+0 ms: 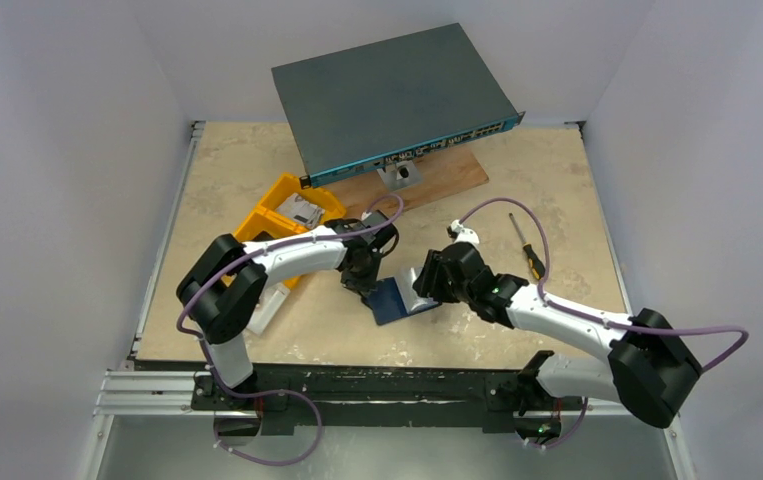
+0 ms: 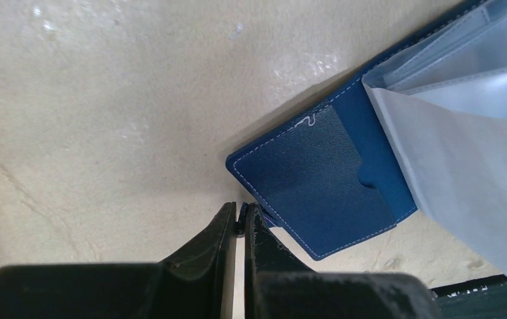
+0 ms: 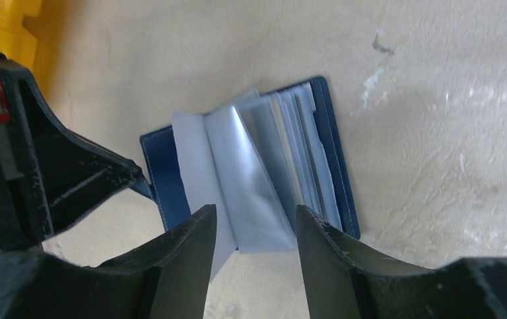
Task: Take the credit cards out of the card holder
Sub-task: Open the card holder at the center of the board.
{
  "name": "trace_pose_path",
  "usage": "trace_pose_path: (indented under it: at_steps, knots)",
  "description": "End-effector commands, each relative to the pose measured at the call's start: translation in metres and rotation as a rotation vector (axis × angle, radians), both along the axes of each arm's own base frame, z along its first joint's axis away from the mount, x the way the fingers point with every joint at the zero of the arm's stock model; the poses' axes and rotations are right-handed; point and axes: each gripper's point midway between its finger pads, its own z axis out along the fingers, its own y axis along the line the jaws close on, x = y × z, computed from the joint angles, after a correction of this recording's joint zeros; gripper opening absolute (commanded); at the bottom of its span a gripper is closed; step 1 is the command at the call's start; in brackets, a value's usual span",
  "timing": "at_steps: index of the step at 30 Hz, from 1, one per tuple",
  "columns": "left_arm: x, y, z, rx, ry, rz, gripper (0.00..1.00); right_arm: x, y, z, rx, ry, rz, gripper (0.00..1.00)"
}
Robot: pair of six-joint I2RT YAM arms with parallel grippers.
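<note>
**A:** Top view?
**B:** Holder (image 1: 397, 298) lies open mid-table, bins (image 1: 282, 215) at its 10 o'clock.
**A:** Left wrist?
**B:** Left gripper (image 2: 240, 219) pressed together at the holder's corner (pinching it? cannot tell).
**A:** Right wrist?
**B:** Right gripper (image 3: 256, 229) spread over the sleeves (image 3: 250, 173). Cards (image 3: 302, 143) look sleeved, none out yet.

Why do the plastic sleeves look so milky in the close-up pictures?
Left wrist: light catches the clear sleeves, washing them milky, while the card holder shows crisp stitching. Right wrist: the sleeves look soft, and the right gripper is a dark silhouette. Top external: even light, faint shadows.
</note>
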Motion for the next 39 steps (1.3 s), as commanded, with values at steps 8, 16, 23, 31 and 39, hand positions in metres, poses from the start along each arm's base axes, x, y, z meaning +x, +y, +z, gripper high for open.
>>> trace_pose_path:
  at_steps: [8, 16, 23, 31, 39]
  knots:
    - [0.02, 0.009, 0.007, 0.061, -0.05, -0.021, 0.0, 0.036, 0.017, 0.012, 0.038, -0.045, 0.006, 0.41]
    - [0.02, 0.004, 0.011, 0.036, -0.053, -0.041, 0.0, 0.036, 0.03, 0.011, 0.065, -0.042, 0.048, 0.33]
    - [0.02, 0.0, 0.014, 0.01, -0.054, -0.061, 0.0, 0.032, 0.044, 0.012, 0.092, -0.026, 0.078, 0.31]
    - [0.02, -0.006, 0.024, -0.029, -0.062, -0.079, 0.0, 0.025, 0.067, 0.017, 0.144, -0.008, 0.119, 0.29]
    - [0.016, -0.011, 0.053, -0.099, -0.094, -0.1, 0.07, 0.022, 0.079, 0.012, 0.173, 0.026, 0.141, 0.29]
